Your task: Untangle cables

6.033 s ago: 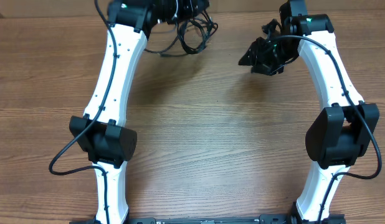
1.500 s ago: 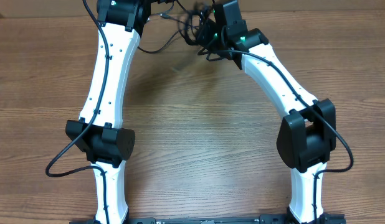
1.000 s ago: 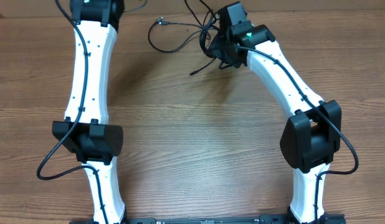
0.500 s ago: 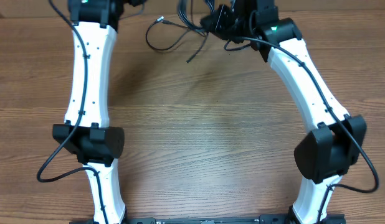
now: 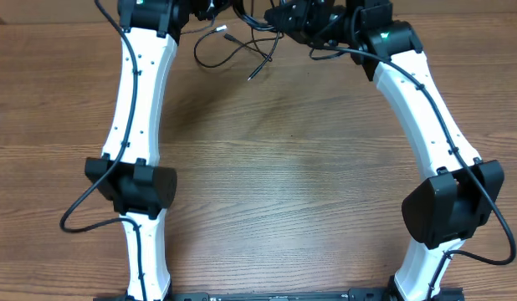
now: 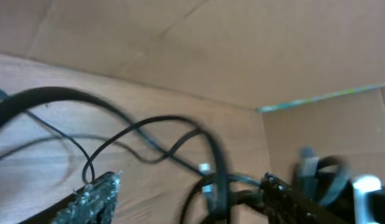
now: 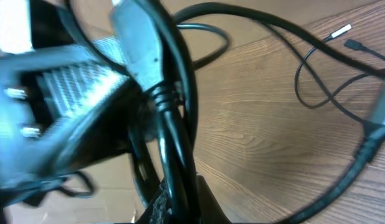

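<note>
The cables [image 5: 235,48] are thin black cords hanging in loose loops from my right gripper above the far edge of the table, with small plug ends [image 5: 252,76] trailing toward me. My right gripper [image 5: 285,17] sits at the right end of the tangle. In the right wrist view it [image 7: 180,202] is shut on a bunch of black cable strands [image 7: 174,124] that rise from its jaws. My left gripper [image 5: 202,8] is at the left end of the tangle. In the left wrist view its fingers [image 6: 93,196] stand wide apart, with cable loops [image 6: 211,186] hanging loose between them.
The wooden table [image 5: 275,184] stretches toward me between the two white arms. A cardboard wall [image 6: 199,43] runs right behind the cables along the far edge. Each arm's own thicker black wire [image 5: 83,209] loops out near its elbow.
My left gripper has opened and let go of the cables, and the left arm has shifted right. The right gripper has moved up to the tangle and closed on it.
</note>
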Controlling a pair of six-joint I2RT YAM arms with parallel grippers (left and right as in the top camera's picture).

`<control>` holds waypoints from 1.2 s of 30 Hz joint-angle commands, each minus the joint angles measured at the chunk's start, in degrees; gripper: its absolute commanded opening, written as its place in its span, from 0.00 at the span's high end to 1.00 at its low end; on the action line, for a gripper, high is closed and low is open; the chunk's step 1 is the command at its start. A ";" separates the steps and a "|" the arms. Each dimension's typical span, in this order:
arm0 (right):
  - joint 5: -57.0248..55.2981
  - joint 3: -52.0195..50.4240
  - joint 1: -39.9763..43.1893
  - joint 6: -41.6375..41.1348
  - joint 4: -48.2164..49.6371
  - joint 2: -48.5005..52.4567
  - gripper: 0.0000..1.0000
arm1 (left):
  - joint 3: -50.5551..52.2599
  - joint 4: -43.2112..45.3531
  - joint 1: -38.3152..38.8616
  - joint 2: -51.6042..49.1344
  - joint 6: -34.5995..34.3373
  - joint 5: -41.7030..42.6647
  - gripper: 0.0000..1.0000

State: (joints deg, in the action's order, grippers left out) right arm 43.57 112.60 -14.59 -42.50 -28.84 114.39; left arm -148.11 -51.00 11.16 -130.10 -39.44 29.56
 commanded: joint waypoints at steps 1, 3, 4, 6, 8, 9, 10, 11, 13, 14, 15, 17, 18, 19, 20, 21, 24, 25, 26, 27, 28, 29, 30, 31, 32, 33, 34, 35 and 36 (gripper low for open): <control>1.51 1.49 1.05 -3.21 1.44 -1.44 0.96 | -1.03 -2.08 0.17 -2.38 0.39 5.40 0.22; -0.35 1.49 1.18 -3.34 1.62 -1.44 0.96 | -1.03 -5.05 0.15 -2.45 -0.87 5.44 0.17; -1.49 1.49 1.18 -3.34 1.60 -1.44 0.96 | -1.03 -6.36 0.11 -2.45 -1.60 5.44 0.17; -2.84 1.49 1.16 -3.37 1.62 -1.44 0.96 | -1.03 -7.74 0.09 -2.45 -3.78 7.02 0.20; -3.50 1.49 1.16 -3.34 1.57 -1.44 0.96 | -1.03 -7.50 0.09 -2.47 -5.62 10.25 0.27; -3.76 1.49 1.16 -3.34 1.57 -1.44 0.96 | -1.03 -7.43 0.13 -2.47 -6.43 11.26 0.30; -4.07 1.49 1.16 -3.37 1.57 -1.44 0.96 | -1.03 -7.48 0.22 -2.47 -7.23 12.09 0.32; -4.11 1.49 1.16 -3.34 1.57 -1.44 0.96 | -1.03 -7.43 0.31 -2.47 -7.93 12.70 0.34; -4.00 1.49 1.16 -3.37 1.49 -1.44 0.96 | -1.03 -7.39 0.52 -2.56 -9.07 12.48 0.44; -3.85 1.49 1.07 -3.37 1.29 -1.44 0.96 | -1.03 -7.19 0.61 -2.67 -9.27 12.44 0.52; -3.58 1.49 0.94 -3.39 1.09 -1.44 0.96 | -1.03 -6.95 0.70 -2.69 -9.79 12.46 0.60; -3.48 1.49 0.48 -3.34 0.15 -1.44 0.96 | -1.03 -6.12 0.87 -2.75 -10.34 12.46 0.76; -3.48 1.49 0.26 -3.32 -0.35 -1.44 0.96 | -1.01 -5.16 0.90 -2.78 -10.36 12.46 0.87; -3.52 1.49 0.00 -3.28 -0.96 -1.44 0.96 | -1.01 -3.96 0.87 -2.78 -10.29 12.41 0.96; -3.52 1.49 -0.28 -2.86 -1.62 -1.44 0.96 | -1.01 -2.40 0.87 -2.78 -10.27 12.39 0.96; -3.50 1.49 -0.48 -1.97 -2.29 -1.44 0.96 | -1.01 -0.44 0.87 -2.78 -10.16 12.41 0.96; -3.08 1.49 -0.96 1.70 -5.29 -1.44 0.95 | -1.01 3.98 0.66 -2.78 -9.22 12.52 0.96; -2.12 1.49 -1.01 4.11 -6.27 -1.44 0.95 | -1.01 4.72 0.46 -2.78 -8.79 12.52 0.96; -0.94 1.49 -1.01 6.62 -7.34 -1.44 0.96 | -1.01 5.01 0.24 -2.78 -8.76 12.44 0.96; 0.81 1.49 -1.01 9.75 -8.61 -1.44 0.96 | -1.01 5.05 -0.15 -2.78 -8.79 12.00 0.96; 3.04 1.49 -1.01 13.00 -9.84 -1.44 0.96 | -1.01 5.25 -0.61 -2.78 -8.76 11.72 0.96; 5.27 1.49 -1.01 16.11 -11.37 -1.44 0.96 | -1.01 5.49 -1.03 -2.78 -8.79 11.45 0.96; 6.95 1.49 -0.98 18.71 -13.33 -1.44 0.96 | -1.01 6.14 -1.66 -2.78 -8.79 11.32 0.96; 7.72 1.49 -0.85 20.76 -15.72 -1.44 0.96 | -1.01 6.95 -2.27 -2.78 -8.79 11.34 0.96; 7.63 1.49 -0.76 22.51 -18.45 -1.44 0.96 | -1.01 7.78 -2.91 -2.78 -8.79 11.37 0.96; 7.48 1.49 -0.66 24.24 -21.09 -1.44 0.96 | -1.01 8.52 -3.67 -2.78 -8.74 11.37 0.96; 7.50 1.49 -0.46 26.29 -23.89 -1.44 0.96 | -1.01 8.94 -4.28 -2.78 -8.33 11.39 0.96; 7.28 1.49 -0.26 27.21 -25.59 -1.44 0.96 | -1.01 8.98 -4.85 -2.78 -7.87 11.41 0.96; 6.75 1.49 0.11 27.78 -27.30 -1.46 0.96 | -1.01 8.76 -5.40 -2.78 -7.13 11.56 0.96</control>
State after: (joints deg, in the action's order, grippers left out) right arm 45.25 115.46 -13.98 -24.29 -50.59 114.08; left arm -148.03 -45.34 10.96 -133.21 -47.86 45.54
